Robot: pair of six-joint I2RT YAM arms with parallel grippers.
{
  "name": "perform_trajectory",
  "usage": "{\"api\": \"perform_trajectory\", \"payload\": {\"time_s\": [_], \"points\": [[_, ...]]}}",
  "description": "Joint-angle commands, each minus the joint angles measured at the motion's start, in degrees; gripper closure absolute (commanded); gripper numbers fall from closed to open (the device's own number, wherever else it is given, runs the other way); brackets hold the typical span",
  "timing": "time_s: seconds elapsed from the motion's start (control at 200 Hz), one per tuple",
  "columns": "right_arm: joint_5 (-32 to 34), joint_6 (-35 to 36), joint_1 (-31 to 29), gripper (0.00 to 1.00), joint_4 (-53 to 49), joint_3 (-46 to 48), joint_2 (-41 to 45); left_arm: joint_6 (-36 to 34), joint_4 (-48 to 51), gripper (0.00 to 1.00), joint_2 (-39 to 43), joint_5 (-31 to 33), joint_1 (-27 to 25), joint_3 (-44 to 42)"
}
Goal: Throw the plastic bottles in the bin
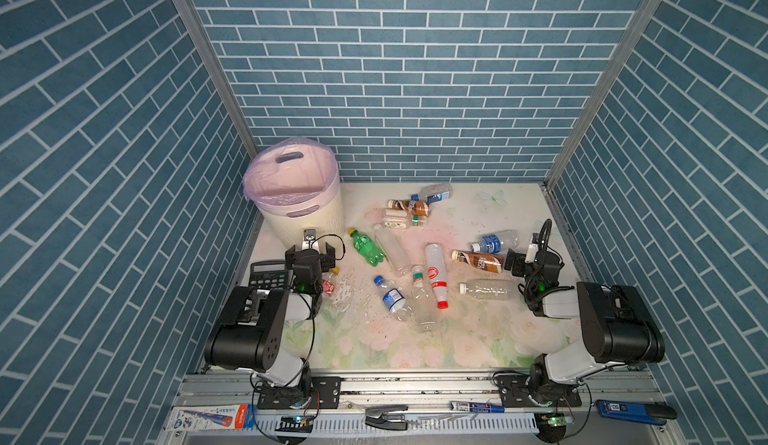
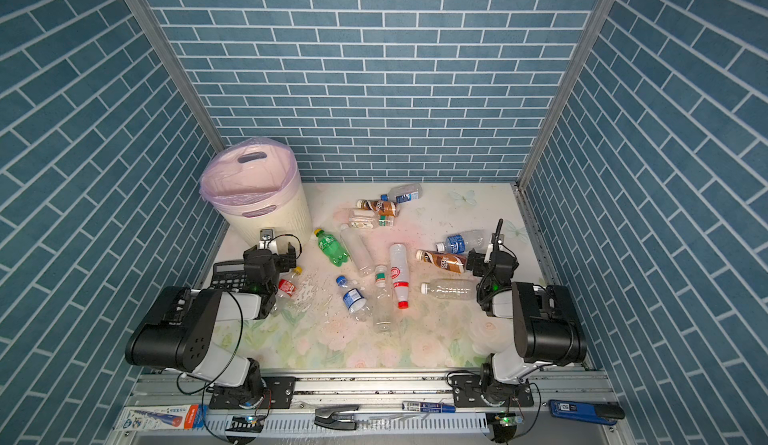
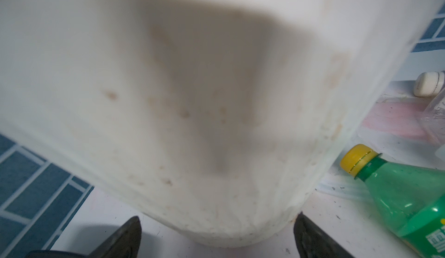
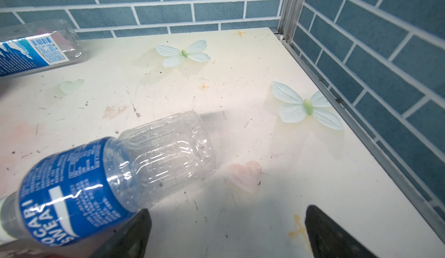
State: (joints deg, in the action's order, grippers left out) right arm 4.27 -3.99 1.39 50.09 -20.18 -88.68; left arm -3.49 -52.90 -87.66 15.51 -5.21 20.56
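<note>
The plastic bottles [image 1: 423, 302] lie on their sides, scattered over the flowered worktop [image 1: 374, 339], all outside the bin [image 1: 320, 218]. A green bottle [image 1: 366, 248] with a yellow cap lies nearest to the bin, and a long clear bottle [image 1: 390, 249] lies just beside it. In the middle lies a white bottle [image 1: 435, 274] with a red cap. A small group lies near the back wall, among it a brown-labelled bottle [image 1: 409, 206]. On the right side a blue-labelled bottle [image 1: 494, 241], a second brown-labelled one [image 1: 478, 261] and a plain clear bottle [image 1: 486, 289] lie close together.

The bin stands upright in the back left corner, lined with a pink bag.

The left claw [image 1: 311, 249] is low, in front of the foot of the bin. Its fingers are wide apart and hold nothing; in the left wrist view the bin wall [image 3: 192, 100] fills almost the whole picture.

The right claw [image 1: 532, 258] is also spread wide and empty. In the right wrist view one finger [image 4: 139, 232] is just beside the blue label of the bottle [image 4: 120, 179]; whether it touches, I cannot tell.

A black calculator [image 1: 268, 274] lies at the left edge of the worktop, partly behind the left arm.
</note>
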Motion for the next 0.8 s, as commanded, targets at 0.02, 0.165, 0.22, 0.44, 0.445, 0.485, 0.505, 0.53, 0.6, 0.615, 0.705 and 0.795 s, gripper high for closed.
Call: {"api": "perform_trajectory", "payload": {"time_s": [0.02, 0.165, 0.22, 0.44, 0.445, 0.485, 0.505, 0.53, 0.6, 0.615, 0.705, 0.795], "points": [[-0.4, 1.3, 0.2, 0.01, -0.2, -2.1, 0.4, 1.1, 1.8, 0.01, 0.1, -3.8, 2.2, 0.7], [0.9, 1.2, 0.1, 0.01, 0.2, -2.0, 0.6, 1.1, 1.9, 0.01, 0.1, -3.9, 2.2, 0.7], [3.7, 0.6, -0.3, 0.01, -1.9, -2.6, 2.3, 1.0, 1.4, 0.01, 0.2, -3.9, 2.2, 0.6], [15.0, -2.9, -1.1, 0.01, -17.2, -6.6, 11.3, 0.2, 29.7, 0.01, 7.8, -4.0, 2.2, 11.1], [15.0, -2.9, -1.1, 0.01, -17.2, -6.6, 11.3, 0.2, 30.1, 0.01, 7.9, -4.0, 2.2, 11.2], [16.3, -4.0, -1.1, 0.01, -19.1, -7.3, 12.0, 0.2, 32.9, 0.01, 8.7, -4.1, 1.8, 11.5], [16.7, -4.5, -1.1, 0.01, -20.4, -7.7, 12.3, 0.0, 34.1, 0.01, 9.2, -3.7, 1.4, 11.6], [17.2, -5.1, -1.1, 0.01, -22.0, -8.3, 12.7, 0.0, 36.2, 0.01, 9.8, -2.2, 0.8, 11.9], [19.8, -9.4, -1.1, 0.01, -27.9, -10.9, 14.0, -0.7, 42.1, 0.01, 10.9, 4.1, -2.4, 13.7], [20.7, -10.9, -1.1, 0.01, -29.3, -11.4, 14.3, -1.2, 42.8, 0.01, 11.1, 5.5, -3.3, 14.0], [21.2, -18.1, -1.0, 0.01, -37.9, -14.6, 16.0, -2.3, 48.2, 0.01, 12.3, 9.0, -7.0, 15.6], [15.2, -19.0, -0.9, 0.01, -40.7, -15.7, 16.7, 0.7, 55.4, 0.01, 14.0, 9.7, -8.1, 18.1]]}}
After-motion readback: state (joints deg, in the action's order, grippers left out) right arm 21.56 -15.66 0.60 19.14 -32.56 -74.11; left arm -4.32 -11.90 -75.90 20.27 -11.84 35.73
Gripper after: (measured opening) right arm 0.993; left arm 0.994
